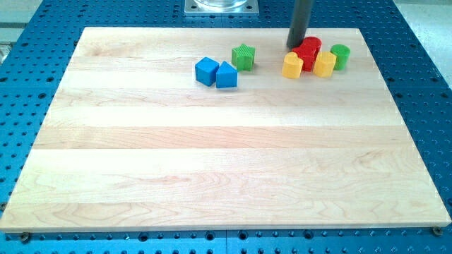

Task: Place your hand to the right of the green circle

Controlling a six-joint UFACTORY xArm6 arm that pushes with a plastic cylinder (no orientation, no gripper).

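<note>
The green circle block (340, 55) stands near the view's top right of the wooden board (212, 162). Touching its left side is a cluster: two red blocks and two yellow blocks. My tip (295, 46) is at the lower end of the dark rod, just left of the red blocks and above the left yellow block. It is to the left of the green circle, with the red blocks between them.
A green star block (243, 57) sits left of my tip. Two blue blocks (207, 71) (226, 75) lie touching, further left. The board rests on a blue perforated table (28, 99). A metal mount (222, 7) is at the view's top.
</note>
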